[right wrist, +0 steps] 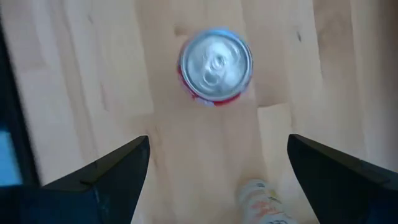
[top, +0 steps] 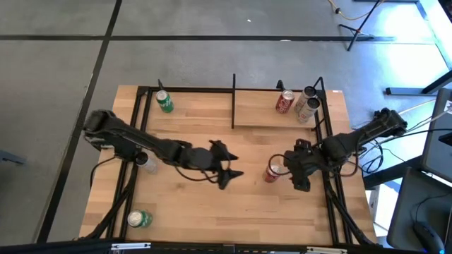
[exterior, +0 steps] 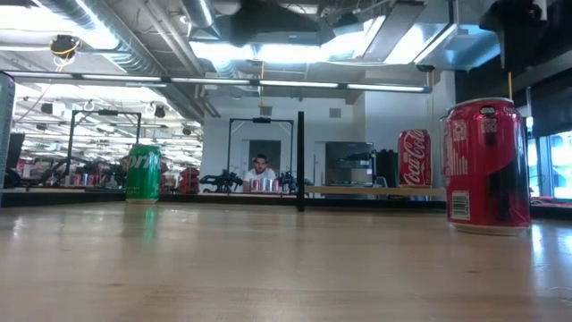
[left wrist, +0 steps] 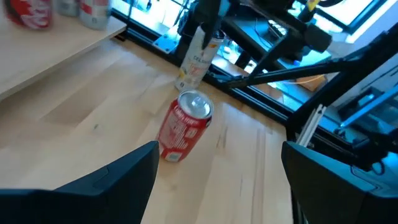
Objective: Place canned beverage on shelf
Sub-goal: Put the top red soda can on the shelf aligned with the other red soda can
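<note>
From my end the right gripper (top: pixel 288 171) is spread wide w/ nothing in it, hovering just beside the red can (top: pixel 273 171), not touching. That can stands upright on the table (top: pixel 212 204), well short of the shelf (top: pixel 261 113). The left gripper (top: pixel 227 164) is spread wide too, empty, mid-table. Shelf holds a red can (top: pixel 164 101) & two cans (top: pixel 296 103) at the far right.

Red can (top: pixel 274 171) w/ silver top, green can (top: pixel 164 101), light-wood shelf (top: pixel 212 109), black bars
</note>
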{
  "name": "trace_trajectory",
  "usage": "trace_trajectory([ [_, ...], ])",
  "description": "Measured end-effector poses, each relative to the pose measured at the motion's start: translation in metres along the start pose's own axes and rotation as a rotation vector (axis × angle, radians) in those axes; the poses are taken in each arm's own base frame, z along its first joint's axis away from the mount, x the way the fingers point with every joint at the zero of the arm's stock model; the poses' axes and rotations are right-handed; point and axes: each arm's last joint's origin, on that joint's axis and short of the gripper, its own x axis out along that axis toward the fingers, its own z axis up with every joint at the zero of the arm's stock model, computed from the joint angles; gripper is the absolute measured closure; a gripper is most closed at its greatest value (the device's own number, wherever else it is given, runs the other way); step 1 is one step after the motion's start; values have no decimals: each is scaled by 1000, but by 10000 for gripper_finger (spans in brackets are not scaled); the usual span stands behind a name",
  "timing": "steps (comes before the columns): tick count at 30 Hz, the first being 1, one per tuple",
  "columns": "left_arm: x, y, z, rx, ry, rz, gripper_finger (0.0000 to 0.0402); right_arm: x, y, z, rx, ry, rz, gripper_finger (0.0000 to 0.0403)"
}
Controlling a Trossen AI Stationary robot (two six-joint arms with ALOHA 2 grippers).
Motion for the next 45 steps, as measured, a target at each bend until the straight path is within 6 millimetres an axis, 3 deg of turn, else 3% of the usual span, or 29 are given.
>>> trace_trajectory([
  [7,45,-17,-2,74,22,-2,70,32,0,-18,-85,84,-18,36],
  [13,65,-8,-16,70,60,40,70,48,-4,-28,-93,146,-42,36],
  [28,122,24,-56,54,117,11,70,75,-34,-7,-25,18,-86,36],
  [36,139,34,-75,44,100,32,70,80,-32,4,-43,-49,-42,36],
  [45,141,48,-70,1,88,125,70,88,-28,6,-14,-4,17,36],
])
